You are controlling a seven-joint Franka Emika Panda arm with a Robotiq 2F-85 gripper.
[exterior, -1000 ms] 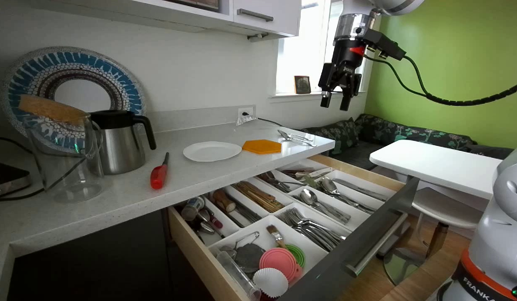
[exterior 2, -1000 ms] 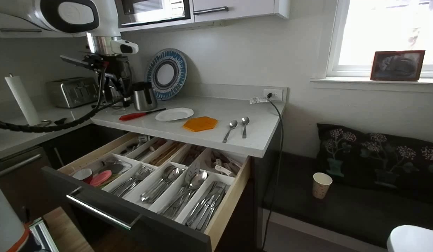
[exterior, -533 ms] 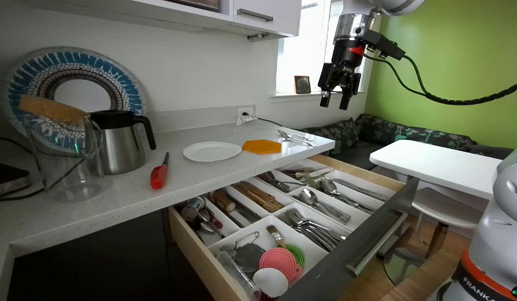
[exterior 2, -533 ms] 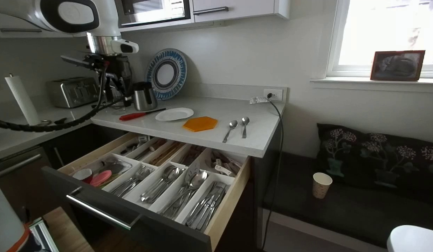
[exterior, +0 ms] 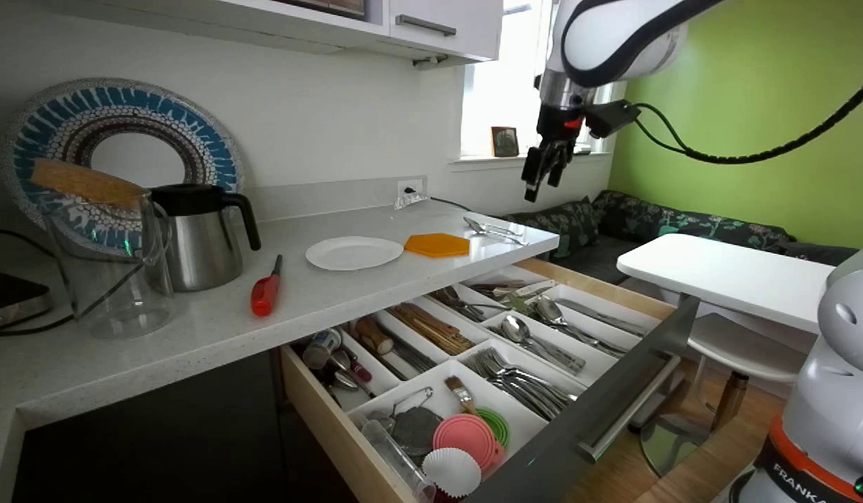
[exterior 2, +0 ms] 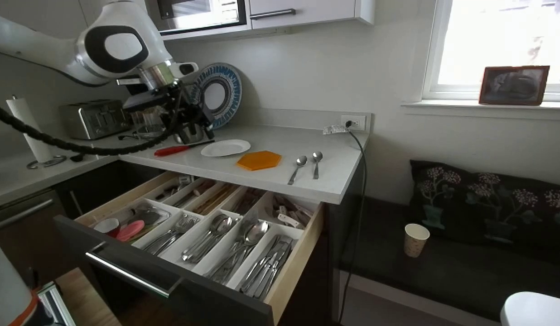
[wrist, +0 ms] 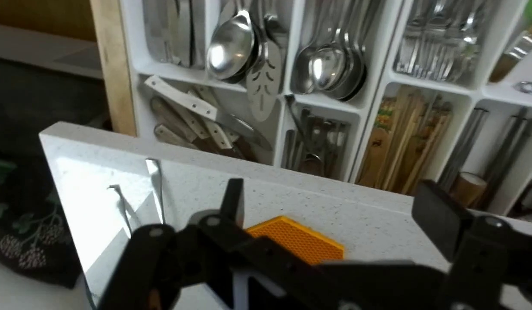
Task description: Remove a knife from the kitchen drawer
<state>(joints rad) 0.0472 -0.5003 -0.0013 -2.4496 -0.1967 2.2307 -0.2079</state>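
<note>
The kitchen drawer (exterior: 616,402) is pulled open, and its dark front also shows in an exterior view (exterior 2: 180,280). Silvery table knives (exterior 2: 267,267) lie in its end compartment and show in the wrist view (wrist: 184,34). White-handled knives (wrist: 184,101) lie loose in a compartment behind them, partly hidden by the counter edge in the wrist view. My gripper (wrist: 335,211) is open and empty. It hangs tilted well above the counter, apart from the drawer, in both exterior views (exterior: 542,187) (exterior 2: 203,129).
On the white counter (exterior: 375,293) lie an orange hexagonal mat (exterior: 437,244), a white plate (exterior: 355,253), a red lighter (exterior: 265,293) and two spoons (exterior 2: 307,165). A steel jug (exterior: 201,241) stands farther along. A wall cabinet (exterior 2: 302,16) hangs above.
My gripper has moved and tilted: toward the left and slightly down in an exterior view, toward the right in an exterior view. The drawer and its contents have not moved.
</note>
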